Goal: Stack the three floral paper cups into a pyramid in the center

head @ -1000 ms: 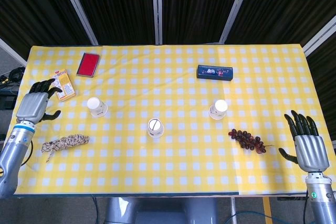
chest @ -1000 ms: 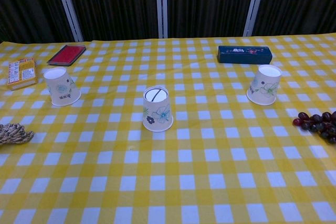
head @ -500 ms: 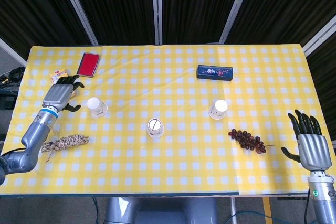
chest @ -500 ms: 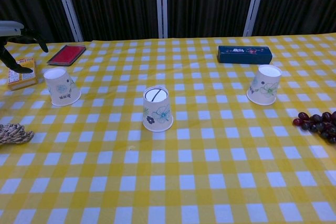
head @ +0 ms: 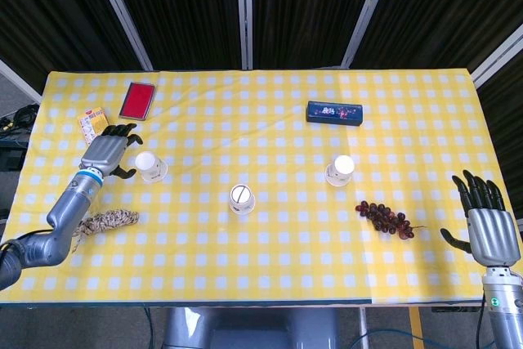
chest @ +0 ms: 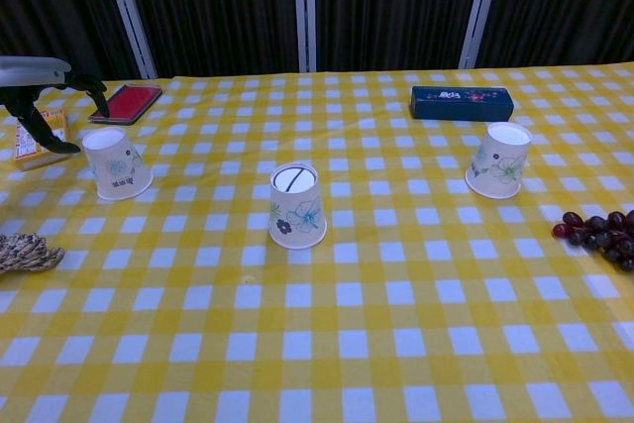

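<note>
Head view, left robot hand: the left robot hand [head: 107, 151] hangs over the yellow-and-white checked worktop [head: 270, 251] with fingers spread, grasping nothing.
Head view, nearest cup: the upturned floral paper cup on the left [head: 150, 167] stands just beside that robot hand, on its inner side, apart from the fingertips.
Head view, other cups: the middle floral paper cup [head: 241, 199] stands further inward; the right floral paper cup [head: 340, 171] is well beyond it.
Head view, right robot hand: the right robot hand [head: 485, 226] is released, fingers apart, at the worktop's edge, well apart from every cup.
Chest view, left robot hand: fingers [chest: 45, 124] reach above and just outward of the left cup [chest: 116, 162], not touching.
Chest view, axis: all cups stand upright, mouths down.
Judgement: the left robot hand is nearer; its reach runs inward to the left cup.
</note>
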